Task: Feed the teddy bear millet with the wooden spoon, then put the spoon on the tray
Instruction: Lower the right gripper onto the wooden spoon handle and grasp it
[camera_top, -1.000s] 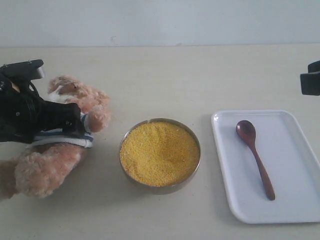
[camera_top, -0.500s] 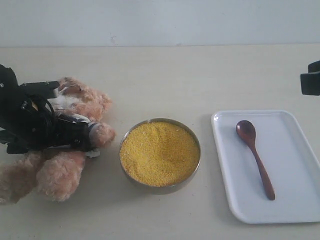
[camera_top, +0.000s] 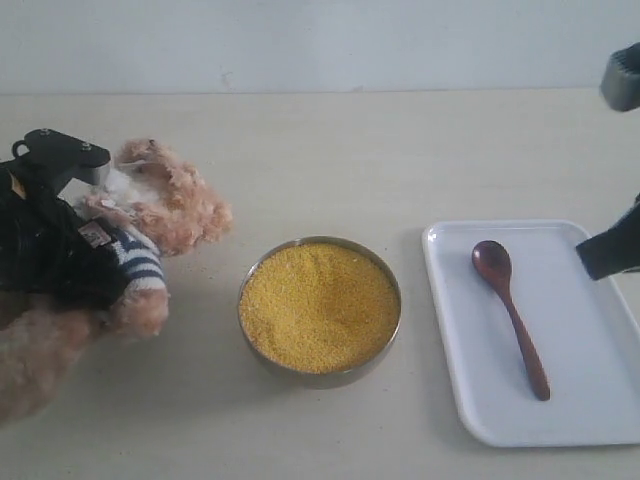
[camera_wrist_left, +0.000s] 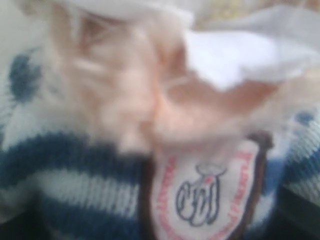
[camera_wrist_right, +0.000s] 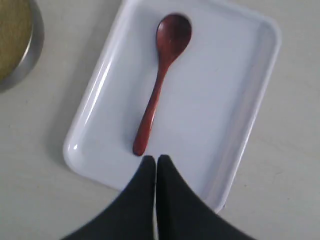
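The teddy bear is at the far left, its torso tilted up off the table. My left gripper is clamped on its striped shirt. In the left wrist view the teddy bear's shield badge and fur fill the picture, with the dark fingertips at the bottom corners. The millet fills a metal bowl at the centre. The wooden spoon lies on the white tray at the right. My right gripper is shut and empty, hovering just beyond the end of the wooden spoon handle, over the tray.
The right arm reaches in from the right edge over the tray's far side. Pale tabletop lies behind the bowl, and a wall runs along the back. The metal bowl's rim shows at a corner of the right wrist view.
The left gripper has swung the bear up, so its head is higher and its torso more upright. The right arm has dropped into view over the tray's right side.
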